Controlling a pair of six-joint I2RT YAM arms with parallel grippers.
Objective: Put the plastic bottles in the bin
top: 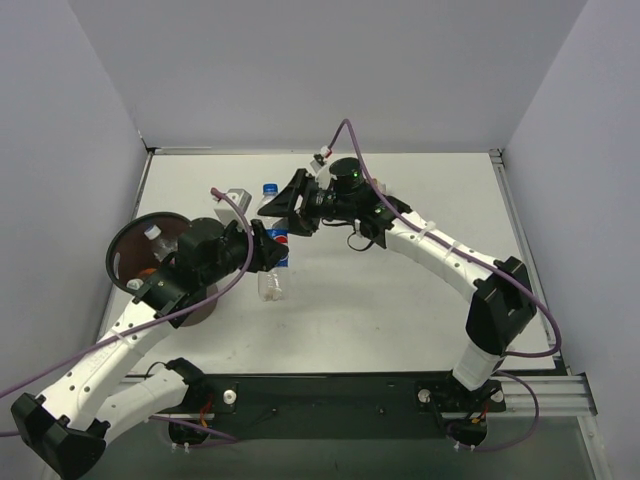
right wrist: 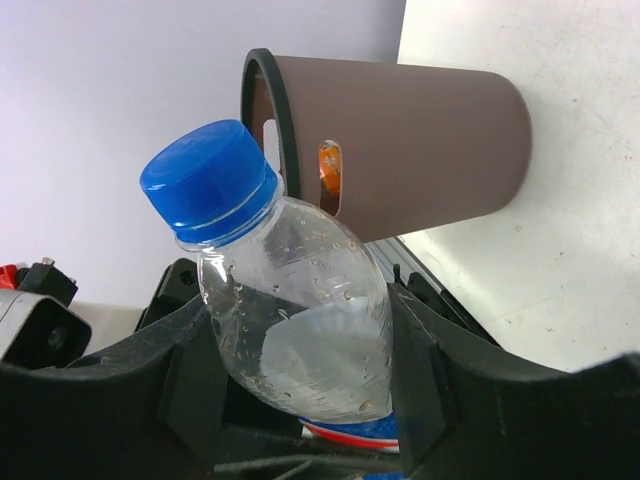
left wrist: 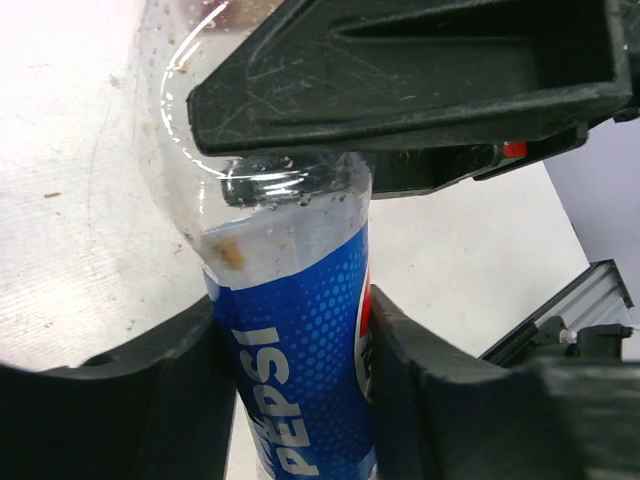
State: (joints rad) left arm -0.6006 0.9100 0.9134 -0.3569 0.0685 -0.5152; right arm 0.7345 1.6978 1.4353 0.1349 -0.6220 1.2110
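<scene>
The blue-capped Pepsi bottle [top: 272, 283] is held off the table between both grippers. My left gripper [top: 272, 250] is shut on its blue label [left wrist: 290, 360]. My right gripper [top: 283, 212] is shut on its clear upper part [right wrist: 300, 320], just below the blue cap [right wrist: 208, 172]. The bin [top: 115, 245] stands at the left, beside my left arm; its brown wall [right wrist: 420, 140] shows in the upper middle of the right wrist view. An orange bottle [right wrist: 329, 175] shows through a slot in the wall. From above, a white-capped clear bottle [top: 151, 232] and the orange one [top: 148, 270] lie inside. The red-and-yellow-labelled bottle is hidden.
Grey walls close off the white table [top: 400, 290] at the back, left and right. A black base plate with a metal rail [top: 400, 390] runs along the near edge. Pink cables loop over both arms.
</scene>
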